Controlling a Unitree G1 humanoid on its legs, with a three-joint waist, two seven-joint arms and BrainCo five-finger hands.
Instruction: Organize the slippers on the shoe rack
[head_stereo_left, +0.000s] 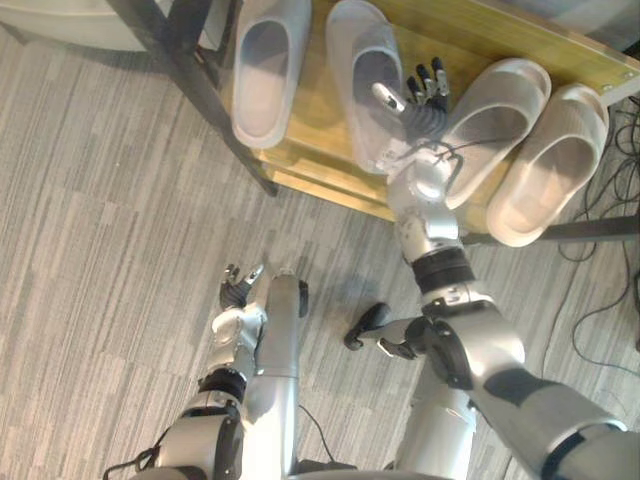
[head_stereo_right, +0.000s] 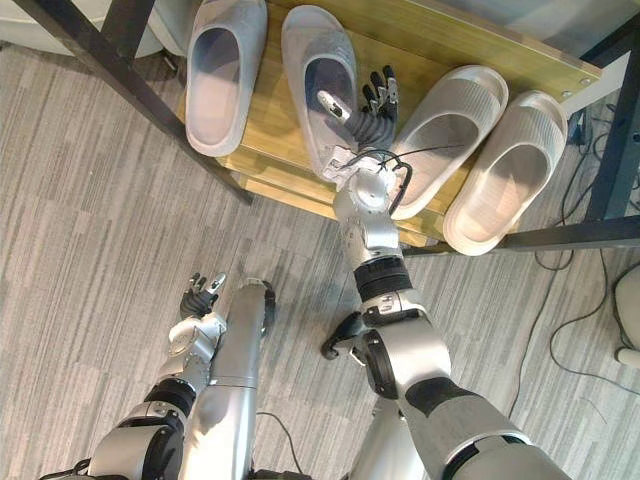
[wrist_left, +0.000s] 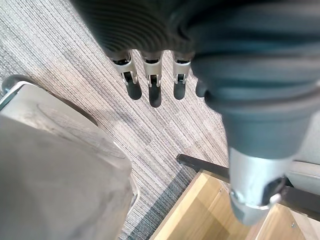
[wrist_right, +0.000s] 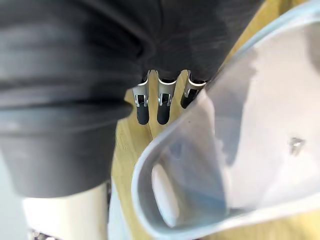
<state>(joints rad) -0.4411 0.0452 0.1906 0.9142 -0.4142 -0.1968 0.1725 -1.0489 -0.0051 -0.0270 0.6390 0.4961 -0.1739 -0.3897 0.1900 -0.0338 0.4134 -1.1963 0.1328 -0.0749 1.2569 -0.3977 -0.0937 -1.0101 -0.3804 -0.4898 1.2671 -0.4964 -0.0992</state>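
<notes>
Four slippers lie on the wooden shelf (head_stereo_left: 310, 150) of the shoe rack. Two grey ones (head_stereo_left: 268, 70) (head_stereo_left: 355, 45) are on the left, side by side with their toes pointing away. Two beige ones (head_stereo_left: 500, 110) (head_stereo_left: 560, 160) lie at a slant on the right. My right hand (head_stereo_left: 420, 105) reaches over the shelf between the second grey slipper and the first beige one. It is open, with its fingers (wrist_right: 165, 107) straight above the wood and its thumb over the grey slipper's opening. My left hand (head_stereo_left: 237, 292) hangs low over the carpet, relaxed and holding nothing.
A black frame bar (head_stereo_left: 200, 90) of the rack slants across the shelf's left end, and another bar (head_stereo_left: 600, 230) runs by its right end. Cables (head_stereo_left: 620, 200) lie on the grey carpet to the right. A pale object (head_stereo_left: 60, 20) sits at the far left.
</notes>
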